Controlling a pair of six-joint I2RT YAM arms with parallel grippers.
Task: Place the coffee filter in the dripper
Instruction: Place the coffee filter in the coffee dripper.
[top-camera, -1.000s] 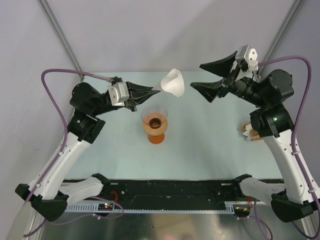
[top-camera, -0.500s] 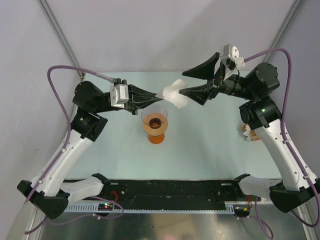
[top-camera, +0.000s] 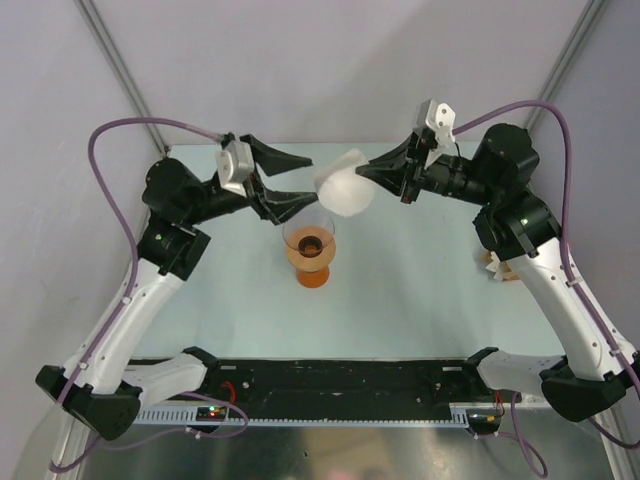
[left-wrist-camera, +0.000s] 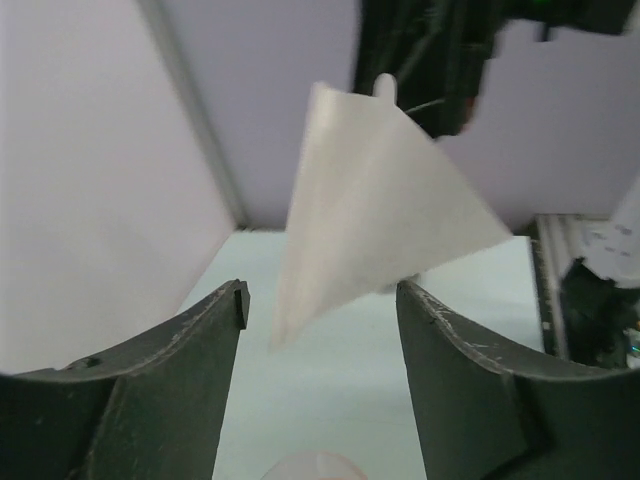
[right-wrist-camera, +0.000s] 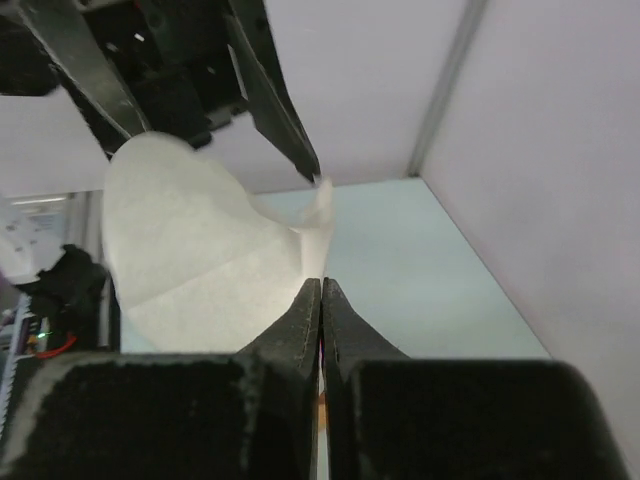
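As you look down on the pale table (top-camera: 420, 290), your right gripper (top-camera: 365, 172) is clenched and your left gripper (top-camera: 314, 180) gapes wide, gripping nothing. The dripper (top-camera: 309, 245) stands upright on the table near them (bare inside). The coffee filter (top-camera: 342, 190) hangs aloft, one edge pinched by the right fingertips, its pointed end between the left fingers without touching.

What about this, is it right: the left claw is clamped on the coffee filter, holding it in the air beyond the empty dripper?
Not quite. The right claw is the one clamped on the coffee filter; the right wrist view shows it shut on the paper's edge, while the left claw is open. The filter is indeed in the air beyond the empty dripper.
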